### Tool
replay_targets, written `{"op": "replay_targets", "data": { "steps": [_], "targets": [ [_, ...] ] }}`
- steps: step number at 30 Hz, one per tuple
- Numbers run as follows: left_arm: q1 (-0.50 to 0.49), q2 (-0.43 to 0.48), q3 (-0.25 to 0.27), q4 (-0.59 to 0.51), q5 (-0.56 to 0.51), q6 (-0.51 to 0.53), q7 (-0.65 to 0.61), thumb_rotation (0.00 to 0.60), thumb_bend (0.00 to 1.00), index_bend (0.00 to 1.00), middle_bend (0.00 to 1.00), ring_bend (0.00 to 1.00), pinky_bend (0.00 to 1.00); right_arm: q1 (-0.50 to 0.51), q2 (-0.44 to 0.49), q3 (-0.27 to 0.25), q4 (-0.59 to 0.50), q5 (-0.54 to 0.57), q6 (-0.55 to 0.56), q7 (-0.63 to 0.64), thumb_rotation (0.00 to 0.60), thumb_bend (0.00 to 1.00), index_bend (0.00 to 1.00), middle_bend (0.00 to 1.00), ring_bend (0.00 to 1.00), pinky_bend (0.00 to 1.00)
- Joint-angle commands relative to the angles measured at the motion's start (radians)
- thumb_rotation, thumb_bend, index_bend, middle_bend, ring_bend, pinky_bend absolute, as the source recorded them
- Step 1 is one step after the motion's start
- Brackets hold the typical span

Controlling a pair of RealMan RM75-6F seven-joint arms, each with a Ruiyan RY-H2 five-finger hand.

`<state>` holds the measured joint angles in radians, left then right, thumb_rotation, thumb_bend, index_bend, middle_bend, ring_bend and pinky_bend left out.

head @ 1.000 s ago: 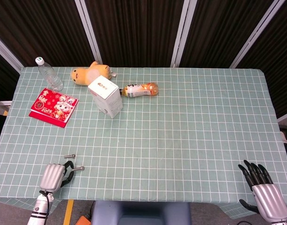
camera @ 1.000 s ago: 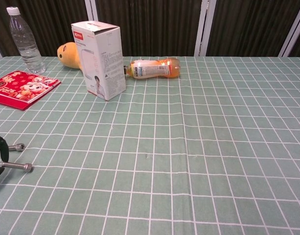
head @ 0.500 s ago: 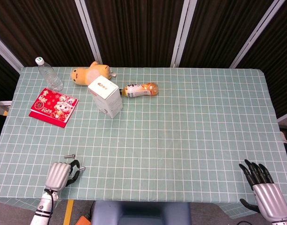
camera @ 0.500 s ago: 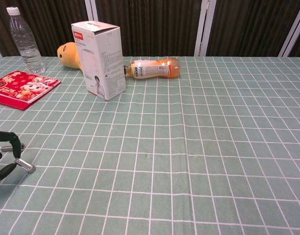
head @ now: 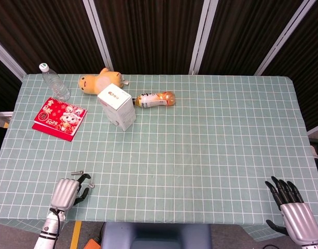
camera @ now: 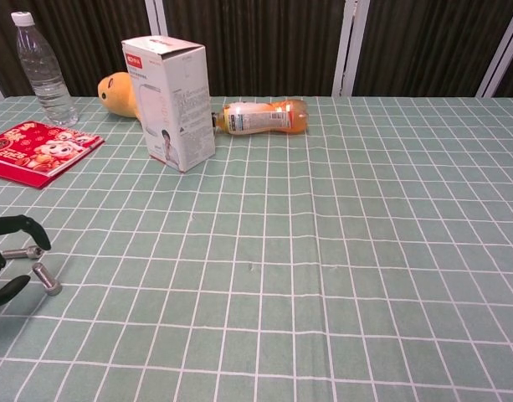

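Bolts: 2 short metal ones, one (camera: pixel 47 280) loose, another (camera: pixel 20 252) beside it, near the table's (head: pixel 200 155) front-left edge. Our left hand (head: pixel 66 191) curls empty around them, having crept forward; right hand (head: pixel 292 210) hovers spread, unmoved.

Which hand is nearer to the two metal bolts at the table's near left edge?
Left. The left hand has its fingers curled right at the bolts, while the right hand hovers at the table's opposite near corner.
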<state>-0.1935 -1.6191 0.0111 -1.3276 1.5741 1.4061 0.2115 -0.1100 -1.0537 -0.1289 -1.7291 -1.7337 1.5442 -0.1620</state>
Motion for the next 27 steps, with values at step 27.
{"op": "replay_targets", "data": {
  "steps": [27],
  "targets": [
    [-0.045, -0.104, -0.085, 0.310, -0.130, -0.079, -0.111, 0.600, 0.40, 0.43, 1.00, 1.00, 1.00, 0.008, 0.012, -0.014, -0.009, -0.003, -0.024, 0.017, 0.600, 0.16, 0.00, 0.00, 0.00, 0.00]
  ]
}}
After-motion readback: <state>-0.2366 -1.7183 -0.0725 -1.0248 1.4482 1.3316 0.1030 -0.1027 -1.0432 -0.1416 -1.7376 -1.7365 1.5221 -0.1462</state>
